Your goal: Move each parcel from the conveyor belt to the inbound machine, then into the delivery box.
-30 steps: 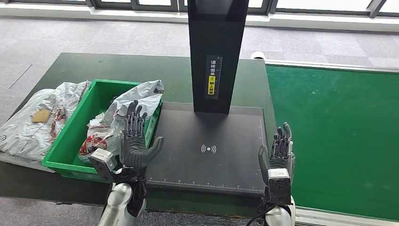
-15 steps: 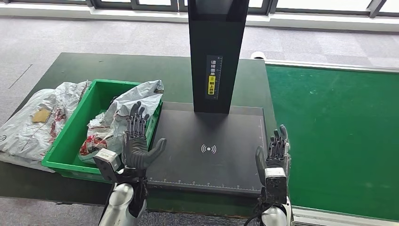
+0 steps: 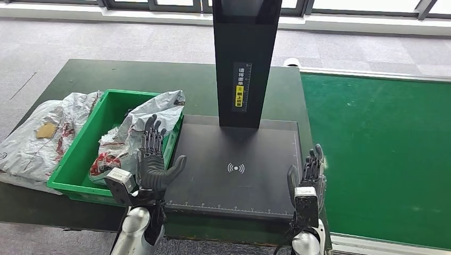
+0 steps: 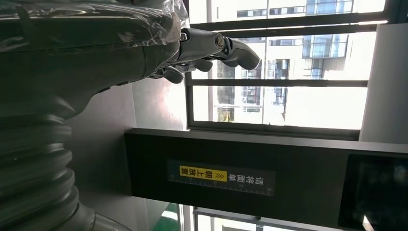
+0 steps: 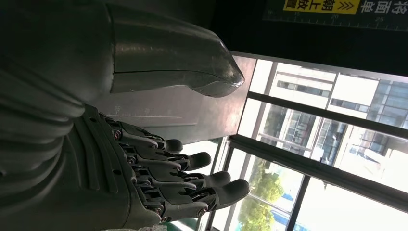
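The left hand [image 3: 153, 162] is raised with its fingers spread and holds nothing, above the left edge of the inbound machine [image 3: 237, 164] beside the right wall of the delivery box [image 3: 80, 159]; the right hand [image 3: 309, 172] is also spread and empty, at the right edge of the machine's black plate, next to the conveyor belt [image 3: 383, 154]. One grey parcel [image 3: 141, 127] lies in the delivery box, leaning on its right wall with its top above the rim; a second bag [image 3: 42, 133] lies on the table [image 3: 133, 77], near its left edge and just beside the box, perhaps touching it. The machine's dark column [image 3: 244, 58] stands at the far edge of the plate.
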Controlling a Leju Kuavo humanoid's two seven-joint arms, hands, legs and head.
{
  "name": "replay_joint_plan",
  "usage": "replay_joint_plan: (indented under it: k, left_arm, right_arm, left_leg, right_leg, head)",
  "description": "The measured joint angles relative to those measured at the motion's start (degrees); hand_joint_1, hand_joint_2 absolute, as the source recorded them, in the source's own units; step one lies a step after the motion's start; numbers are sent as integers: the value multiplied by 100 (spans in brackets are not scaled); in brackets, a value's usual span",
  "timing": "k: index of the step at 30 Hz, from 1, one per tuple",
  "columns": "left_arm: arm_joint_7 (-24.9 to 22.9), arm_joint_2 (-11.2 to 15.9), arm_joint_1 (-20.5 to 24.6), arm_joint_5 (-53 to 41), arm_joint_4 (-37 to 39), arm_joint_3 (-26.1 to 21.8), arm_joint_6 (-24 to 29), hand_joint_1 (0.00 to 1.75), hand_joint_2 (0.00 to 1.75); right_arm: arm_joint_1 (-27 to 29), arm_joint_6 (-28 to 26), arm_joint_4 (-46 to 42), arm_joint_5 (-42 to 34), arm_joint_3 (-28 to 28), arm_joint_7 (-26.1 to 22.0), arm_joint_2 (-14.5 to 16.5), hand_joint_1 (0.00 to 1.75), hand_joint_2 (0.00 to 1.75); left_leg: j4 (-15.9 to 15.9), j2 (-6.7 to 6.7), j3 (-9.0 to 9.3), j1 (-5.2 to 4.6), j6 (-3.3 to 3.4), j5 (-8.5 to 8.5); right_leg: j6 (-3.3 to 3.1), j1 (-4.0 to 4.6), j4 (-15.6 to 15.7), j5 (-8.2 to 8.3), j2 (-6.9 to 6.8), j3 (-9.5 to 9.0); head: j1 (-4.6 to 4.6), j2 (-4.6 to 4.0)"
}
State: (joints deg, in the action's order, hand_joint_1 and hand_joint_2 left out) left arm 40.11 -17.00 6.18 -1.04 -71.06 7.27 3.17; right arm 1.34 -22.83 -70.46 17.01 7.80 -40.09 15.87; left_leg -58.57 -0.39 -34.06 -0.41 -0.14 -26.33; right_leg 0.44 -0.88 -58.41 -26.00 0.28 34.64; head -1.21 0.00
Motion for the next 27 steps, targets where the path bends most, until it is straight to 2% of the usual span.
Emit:
replay_joint_plan:
  k: [7, 27]
  left_arm:
    - [0, -4, 23, -168, 127, -4, 40, 0, 175]
    - [0, -9, 23, -128, 178, 22, 187, 0, 175]
  right_arm:
    - [17, -490, 95, 563, -18, 1, -37, 0, 175]
    - [-38, -691, 350, 682, -223, 3, -61, 0, 175]
  left_leg:
    - [-1, 2, 0, 0, 1, -1]
    - [-1, 3, -1, 0, 1, 0]
  right_leg:
    - [0, 0, 0, 0, 1, 3]
    - [0, 0, 0, 0, 1, 3]
  head:
    - [-1, 0]
    - [-1, 0]
